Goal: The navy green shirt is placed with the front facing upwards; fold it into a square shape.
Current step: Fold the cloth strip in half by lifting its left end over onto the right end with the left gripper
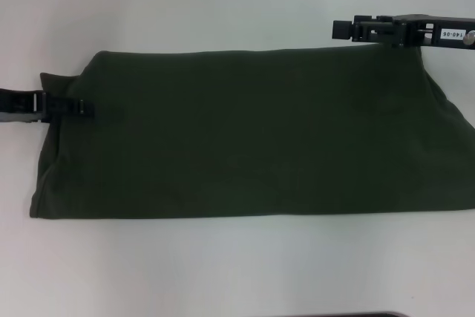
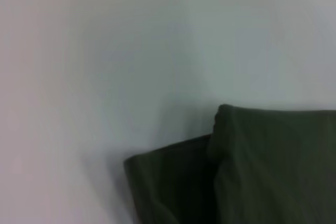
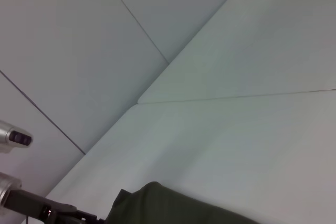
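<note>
The navy green shirt (image 1: 245, 135) looks soft and floppy, so grab the corners; can't tell the left (image 1: 83, 108) end effector's grip, and the right (image 1: 341, 30) one isn't gripping anything.

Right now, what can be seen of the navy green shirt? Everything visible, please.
The navy green shirt lies flat on the white table, folded into a long horizontal band of plain dark olive cloth that looks like soft cotton; no lettering or label shows. Its left end shows layered folds. The left gripper sits over its left edge, the right gripper by its far right edge.
</note>
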